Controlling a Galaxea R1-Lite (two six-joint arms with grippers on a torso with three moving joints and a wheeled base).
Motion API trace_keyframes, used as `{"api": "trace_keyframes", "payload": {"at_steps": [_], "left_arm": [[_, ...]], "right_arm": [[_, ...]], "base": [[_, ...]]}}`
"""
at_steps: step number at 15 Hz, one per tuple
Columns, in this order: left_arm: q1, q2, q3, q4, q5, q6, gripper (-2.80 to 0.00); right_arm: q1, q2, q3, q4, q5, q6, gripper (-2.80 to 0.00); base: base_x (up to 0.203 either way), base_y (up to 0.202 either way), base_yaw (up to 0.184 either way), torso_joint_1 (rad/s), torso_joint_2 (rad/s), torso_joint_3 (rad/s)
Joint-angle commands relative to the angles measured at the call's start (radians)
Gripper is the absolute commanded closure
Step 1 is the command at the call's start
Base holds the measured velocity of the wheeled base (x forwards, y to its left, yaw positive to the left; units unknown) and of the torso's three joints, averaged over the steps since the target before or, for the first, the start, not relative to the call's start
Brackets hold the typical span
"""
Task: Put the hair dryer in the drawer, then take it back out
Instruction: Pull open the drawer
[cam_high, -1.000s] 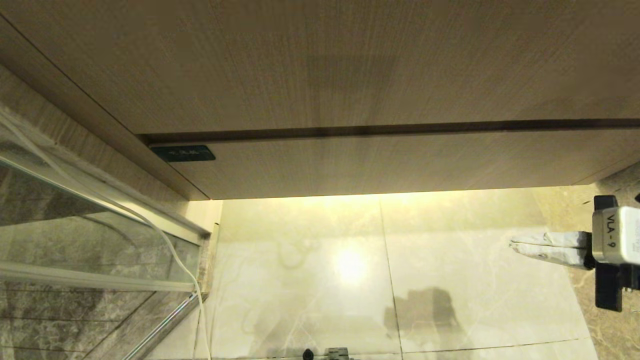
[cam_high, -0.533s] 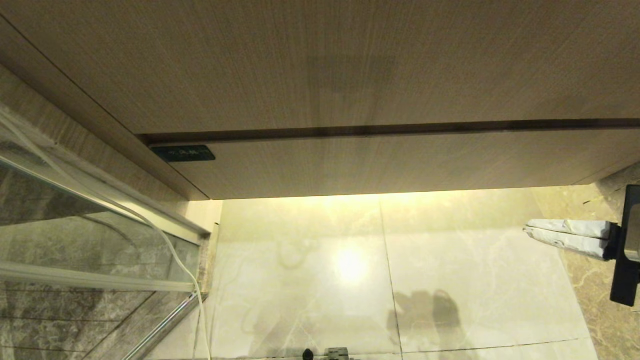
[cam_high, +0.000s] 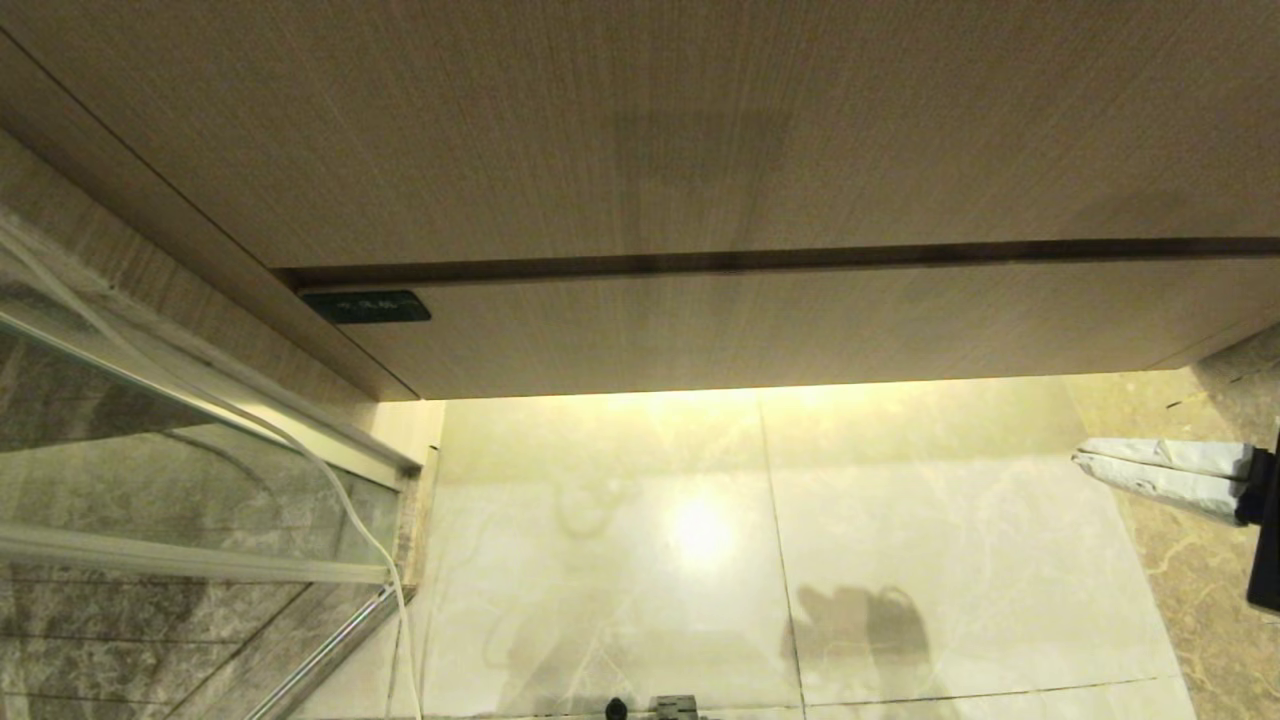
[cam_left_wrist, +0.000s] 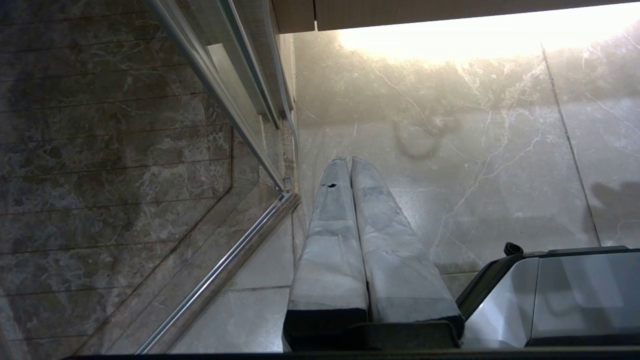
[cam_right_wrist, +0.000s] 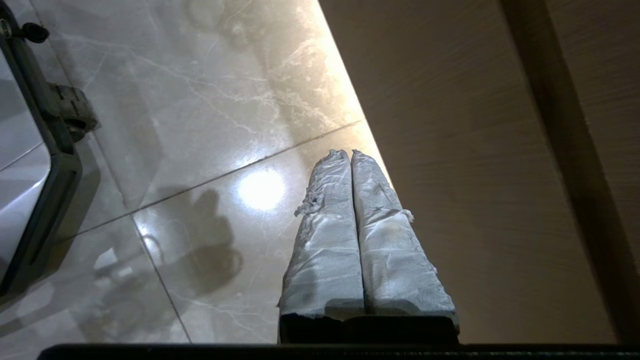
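The hair dryer is out of view. The drawer is shut. Two flat wood-grain fronts, an upper one (cam_high: 640, 130) and a lower one (cam_high: 780, 320), lie flush with a dark gap between them, and I cannot tell which is the drawer. My right gripper (cam_high: 1080, 459) (cam_right_wrist: 351, 152) hangs at the far right edge of the head view. It is over the floor below the cabinet, shut and empty, with its padded fingers pressed together. My left gripper (cam_left_wrist: 350, 159) is parked low over the floor beside the glass door, shut and holding nothing.
A glass shower door with a metal rail (cam_high: 200, 470) stands at the left, and a thin white cable (cam_high: 350, 500) hangs down along it. A small black label (cam_high: 365, 306) sits on the lower front. Glossy marble floor (cam_high: 900, 520) lies below, with my base (cam_left_wrist: 575, 295) nearby.
My right gripper has drawn back to the right, so its wrist has left the head view. It stayed shut. The cabinet fronts and the left arm have not moved.
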Motion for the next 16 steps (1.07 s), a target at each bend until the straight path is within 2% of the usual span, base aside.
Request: {"api": "trace_keyframes", "payload": {"at_steps": [1, 16], "left_arm": [[0.0, 0.0, 0.001, 0.0, 0.0, 0.0, 0.0], [0.0, 0.0, -0.001, 0.0, 0.0, 0.0, 0.0]], "right_arm": [[-0.001, 0.005, -0.002, 0.008, 0.003, -0.005, 0.0], [-0.006, 0.024, -0.005, -0.001, -0.009, -0.007, 0.0]], "base": [[0.0, 0.0, 0.0, 0.0, 0.0, 0.0], [0.0, 0.0, 0.0, 0.0, 0.0, 0.0]]}}
